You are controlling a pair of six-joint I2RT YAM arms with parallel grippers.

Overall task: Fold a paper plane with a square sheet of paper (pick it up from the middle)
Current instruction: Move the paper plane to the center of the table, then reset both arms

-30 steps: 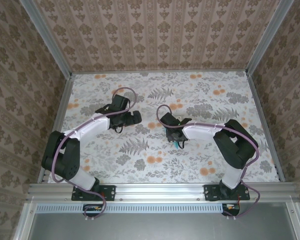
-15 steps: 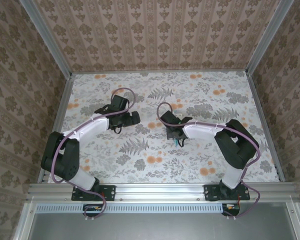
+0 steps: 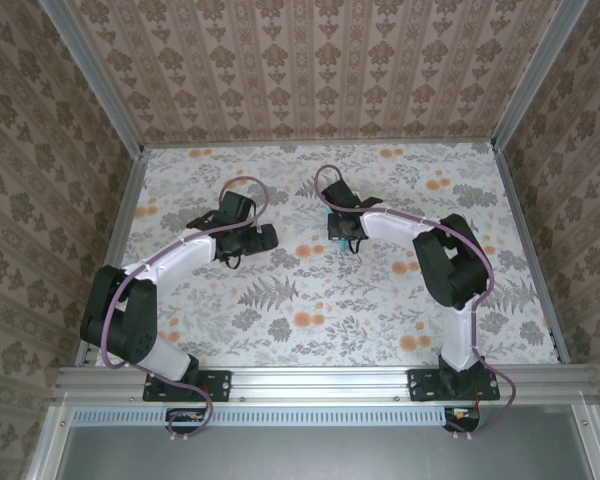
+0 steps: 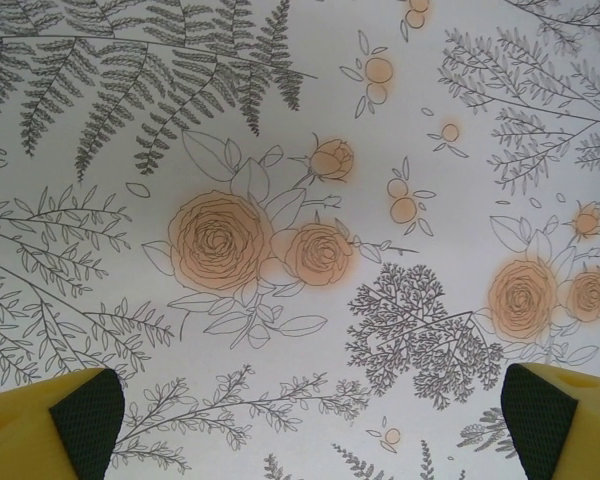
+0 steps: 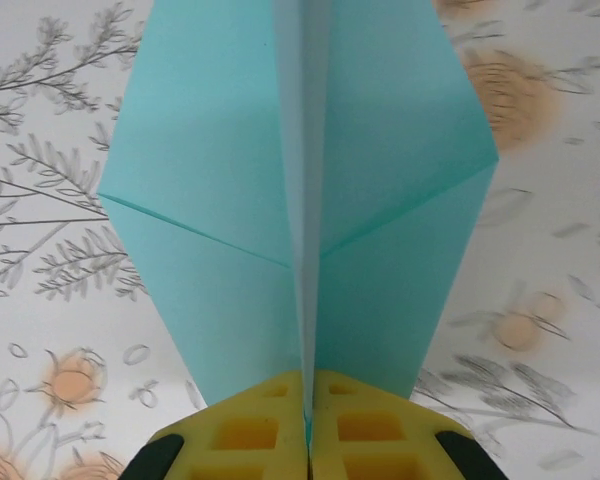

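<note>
Right wrist: the right claw (image 5: 308,425) is pinched tight on the centre fold of the paper plane (image 5: 220,200). The teal wings spread to either side and the far end is cut off at the top edge.

Left wrist: the left claw (image 4: 310,425) gapes wide over the floral worktop (image 4: 280,100) — only its fingertips (image 4: 40,435) show, at the lower corners.

Top external: the plane is a teal sliver at the right claw, mid-worktop toward the back — mostly hidden.

We look down on a table (image 3: 280,320) covered in a pale print of grey ferns and orange roses, evenly lit. On three sides we find walls (image 3: 310,60) papered in brown damask stripes. Metal posts (image 3: 93,75) stand at the far corners, and a metal rail (image 3: 320,378) runs along the near edge.
</note>
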